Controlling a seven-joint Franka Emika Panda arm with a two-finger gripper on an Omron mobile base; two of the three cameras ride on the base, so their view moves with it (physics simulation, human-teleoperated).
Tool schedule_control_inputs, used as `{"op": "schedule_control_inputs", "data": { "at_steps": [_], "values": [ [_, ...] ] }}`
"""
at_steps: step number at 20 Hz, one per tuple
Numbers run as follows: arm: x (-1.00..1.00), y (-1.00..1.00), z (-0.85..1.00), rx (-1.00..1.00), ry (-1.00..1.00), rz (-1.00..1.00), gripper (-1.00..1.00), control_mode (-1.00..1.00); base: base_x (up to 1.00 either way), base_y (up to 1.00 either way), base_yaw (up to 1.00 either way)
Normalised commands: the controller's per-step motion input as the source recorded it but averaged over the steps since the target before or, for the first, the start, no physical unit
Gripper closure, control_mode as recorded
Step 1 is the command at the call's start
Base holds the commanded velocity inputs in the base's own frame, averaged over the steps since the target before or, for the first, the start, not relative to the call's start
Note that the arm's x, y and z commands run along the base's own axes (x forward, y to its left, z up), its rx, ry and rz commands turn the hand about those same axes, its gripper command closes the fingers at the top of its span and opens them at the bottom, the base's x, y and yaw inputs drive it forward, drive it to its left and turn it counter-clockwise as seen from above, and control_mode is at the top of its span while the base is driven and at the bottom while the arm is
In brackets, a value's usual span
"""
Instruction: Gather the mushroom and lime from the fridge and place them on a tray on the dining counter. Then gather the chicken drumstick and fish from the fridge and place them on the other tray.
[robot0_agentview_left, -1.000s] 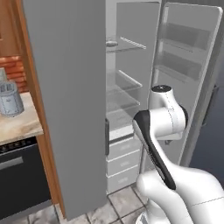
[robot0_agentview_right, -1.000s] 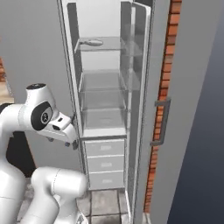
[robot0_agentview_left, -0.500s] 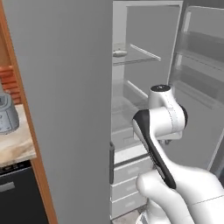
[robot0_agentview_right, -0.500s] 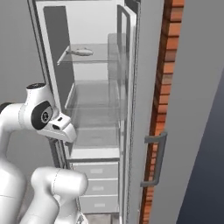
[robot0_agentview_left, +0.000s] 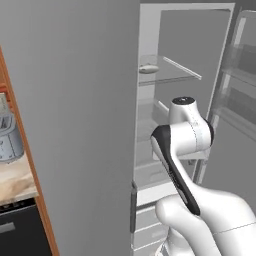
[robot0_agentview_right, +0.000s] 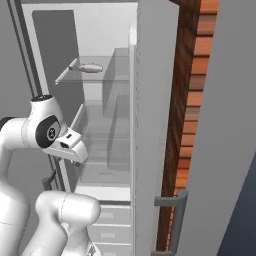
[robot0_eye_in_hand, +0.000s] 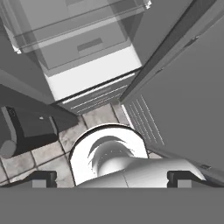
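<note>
The fridge (robot0_agentview_right: 107, 45) stands open, the fish (robot0_agentview_right: 86, 67) on its top glass shelf at eleven o'clock (nothing else shelved). The tool (robot0_eye_in_hand: 112, 178) gapes fully, empty.

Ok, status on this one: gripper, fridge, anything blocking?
Gripper open, empty, pointing down. Fridge open; fish on top glass shelf. Nothing blocking.

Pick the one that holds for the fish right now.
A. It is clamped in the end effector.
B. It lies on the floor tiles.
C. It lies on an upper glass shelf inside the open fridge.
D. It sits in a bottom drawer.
C: the fish lies flat on an upper glass shelf inside the open fridge, above the arm.
</note>
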Motion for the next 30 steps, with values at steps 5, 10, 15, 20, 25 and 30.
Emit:
{"op": "schedule_control_inputs", "data": {
  "at_steps": [5, 10, 15, 20, 25, 30],
  "values": [
    [0.00, 0.00, 0.00, 0.00, 0.00, 0.00, -1.00, 1.00, 0.52, -0.28, 0.15],
    [0.00, 0.00, 0.00, 0.00, 0.00, 0.00, -1.00, 1.00, 0.09, 0.00, 0.01],
    [0.00, 0.00, 0.00, 0.00, 0.00, 0.00, -1.00, 1.00, 0.00, 0.00, 0.00],
    [0.00, 0.00, 0.00, 0.00, 0.00, 0.00, -1.00, 1.00, -0.01, 0.00, 0.00],
    [0.00, 0.00, 0.00, 0.00, 0.00, 0.00, -1.00, 1.00, -0.08, -0.01, 0.00],
    [0.00, 0.00, 0.00, 0.00, 0.00, 0.00, -1.00, 1.00, -0.03, 0.00, 0.02]
  ]
}}
